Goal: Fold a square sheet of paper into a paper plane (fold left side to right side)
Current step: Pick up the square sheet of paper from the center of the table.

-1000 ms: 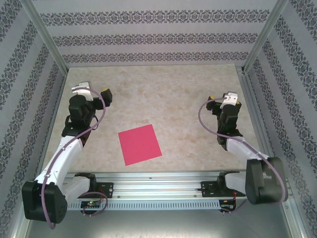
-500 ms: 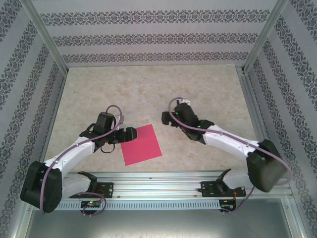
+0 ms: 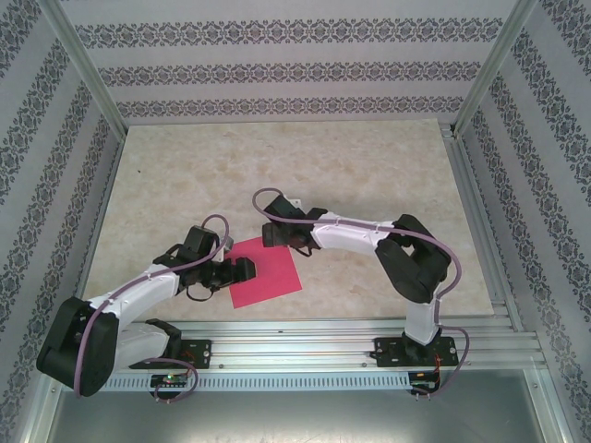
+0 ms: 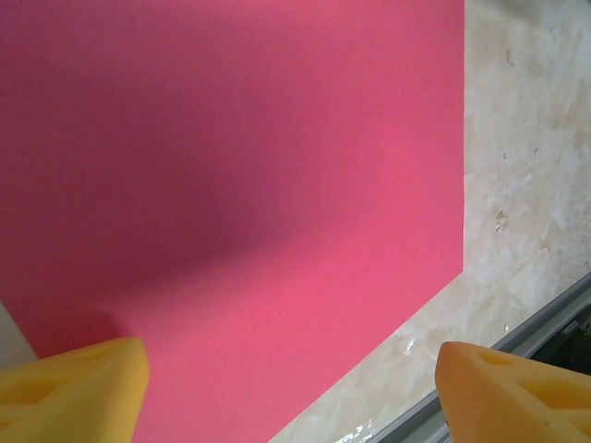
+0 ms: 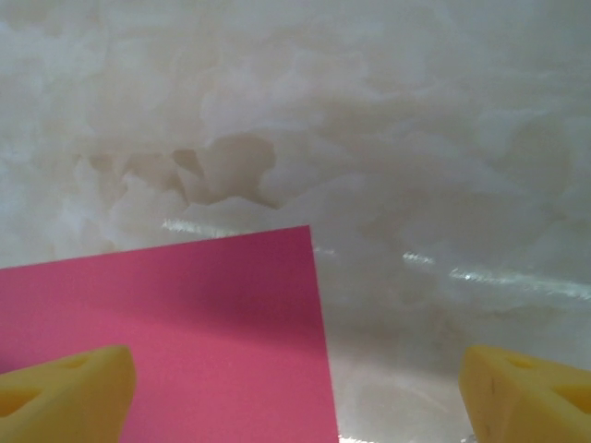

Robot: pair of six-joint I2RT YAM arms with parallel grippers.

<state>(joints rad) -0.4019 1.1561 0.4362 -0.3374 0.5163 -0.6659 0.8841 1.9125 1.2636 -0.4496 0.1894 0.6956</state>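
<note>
As paper (image 3: 273, 273) lies flat, left end effector (image 3: 240, 270) and right end effector (image 3: 280, 239) gape.

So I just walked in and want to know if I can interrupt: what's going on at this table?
Two robot arms are about to start a paper plane. The square sheet of paper lies flat and unfolded on the table. The left pincer hangs open over the sheet's left side, and the right pincer is open at its far edge. Neither grips the paper yet.
</note>
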